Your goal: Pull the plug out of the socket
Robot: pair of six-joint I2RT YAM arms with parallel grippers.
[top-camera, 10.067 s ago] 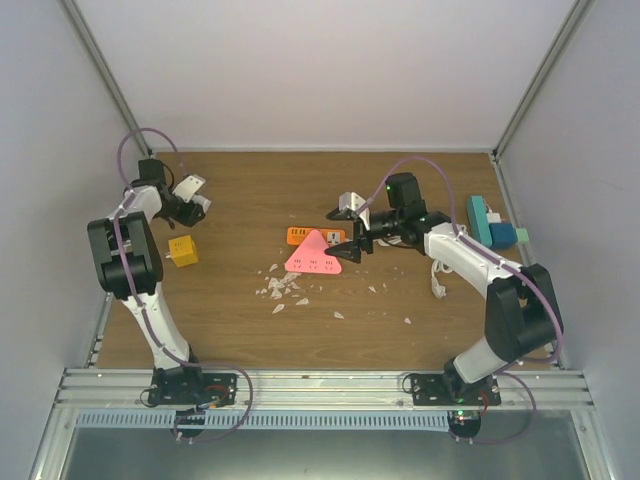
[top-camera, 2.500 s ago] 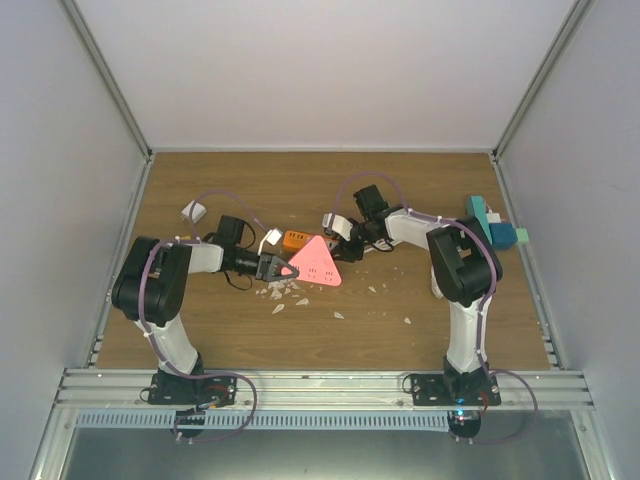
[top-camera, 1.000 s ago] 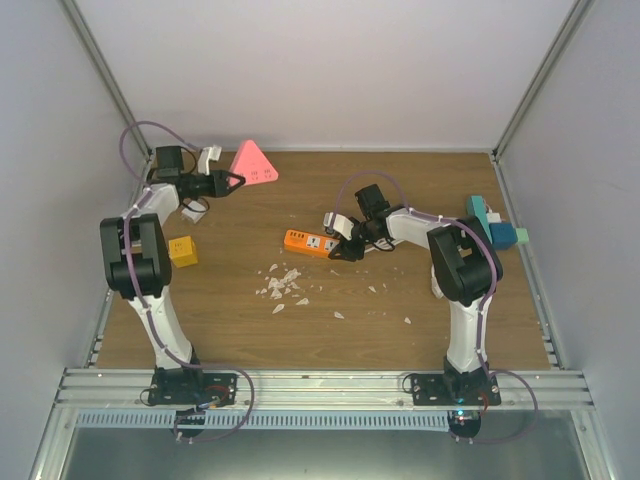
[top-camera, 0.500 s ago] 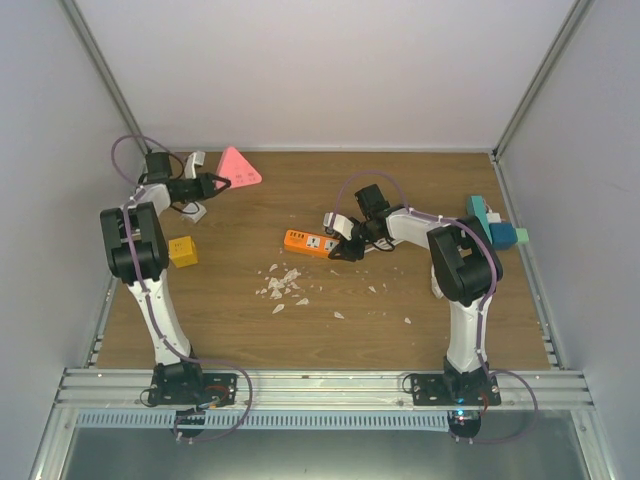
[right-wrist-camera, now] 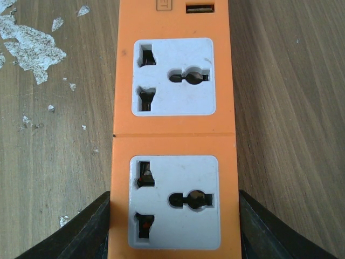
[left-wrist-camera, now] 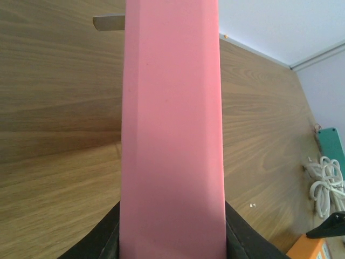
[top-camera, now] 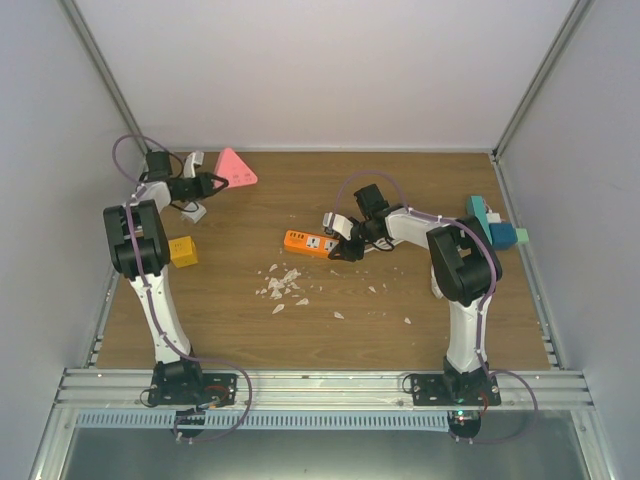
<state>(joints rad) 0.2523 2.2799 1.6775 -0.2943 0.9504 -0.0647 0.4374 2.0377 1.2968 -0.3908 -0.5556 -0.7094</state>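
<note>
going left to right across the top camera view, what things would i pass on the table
yellow block → pink triangular plug → orange socket strip → teal blocks

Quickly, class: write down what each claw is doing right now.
Left claw: closed, holding the pink plug.
Right claw: closed on the sides of the orange power strip.

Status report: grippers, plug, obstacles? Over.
Left gripper shut on plug, far left. Right gripper shut on socket, outlets empty. White debris nearby, not blocking.
</note>
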